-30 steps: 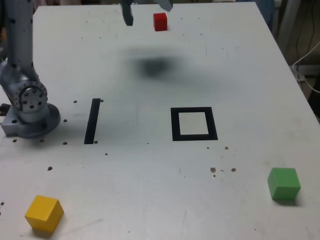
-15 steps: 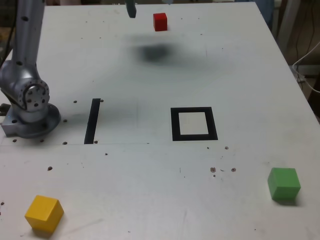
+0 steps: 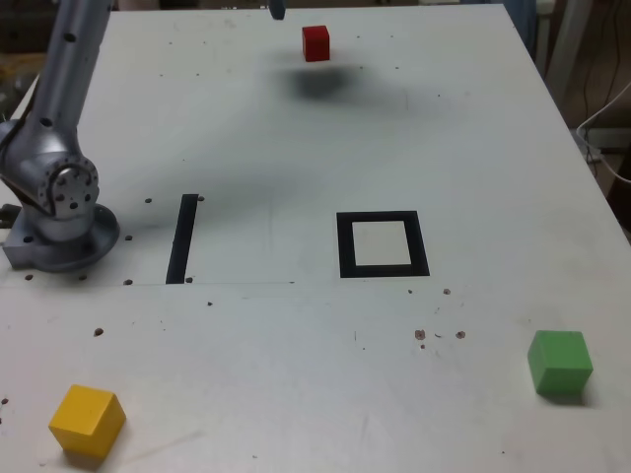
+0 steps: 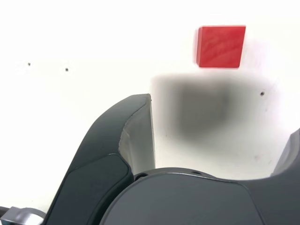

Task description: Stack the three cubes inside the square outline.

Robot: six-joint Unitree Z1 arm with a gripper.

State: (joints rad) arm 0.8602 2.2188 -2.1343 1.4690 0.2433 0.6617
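A red cube (image 3: pixel 315 42) (image 4: pixel 221 46) sits near the table's far edge. The yellow cube (image 3: pixel 87 421) rests at the near corner on the exterior view's left, and the green cube (image 3: pixel 560 364) near the front on that view's right. The square outline (image 3: pixel 382 243) lies mid-table with nothing inside it. My gripper (image 4: pixel 221 117) hovers above the table just short of the red cube, open, with only its shadow between the fingers (image 4: pixel 136 131). In the exterior view only one fingertip (image 3: pixel 277 10) shows at the top edge.
The arm's grey base (image 3: pixel 54 202) stands at the exterior view's left edge. A straight black strip (image 3: pixel 182 237) lies between the base and the outline. Cables and furniture legs sit off the table on that view's right.
The arm has reached farther toward the table's far edge, so the gripper has nearly left the exterior view. Its shadow has slid up to the red cube. The cubes have not moved.
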